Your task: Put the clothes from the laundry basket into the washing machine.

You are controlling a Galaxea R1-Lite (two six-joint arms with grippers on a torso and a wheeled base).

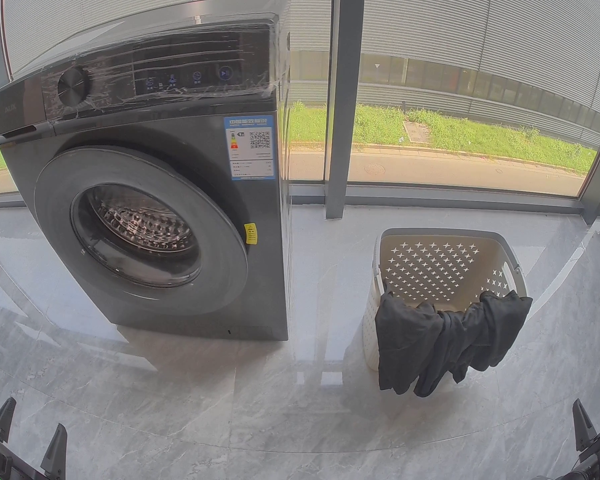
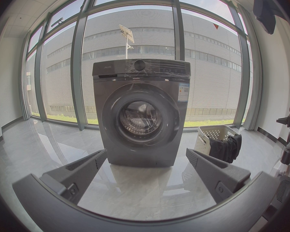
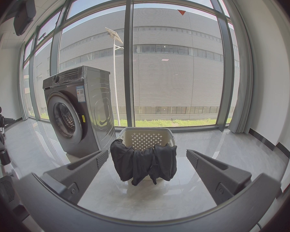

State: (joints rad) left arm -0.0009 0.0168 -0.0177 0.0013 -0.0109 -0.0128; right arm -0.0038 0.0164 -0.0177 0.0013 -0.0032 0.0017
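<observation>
Clothes [image 1: 440, 341] — dark, limp — drape basket [image 1: 433, 268] rim; left fingers [image 2: 74, 174], right fingers [image 3: 219, 174] gape empty.

Washing machine [image 2: 141, 113] beyond wide-spread left gripper [image 2: 145, 153]

**Floor and what stands on it**

I see a glossy pale grey marble-patterned floor [image 1: 247, 401]. A dark grey front-loading washing machine [image 1: 160, 188] stands on it. To its right, a little apart, sits a white perforated plastic laundry basket [image 1: 447, 233]. Both are near the window.
</observation>
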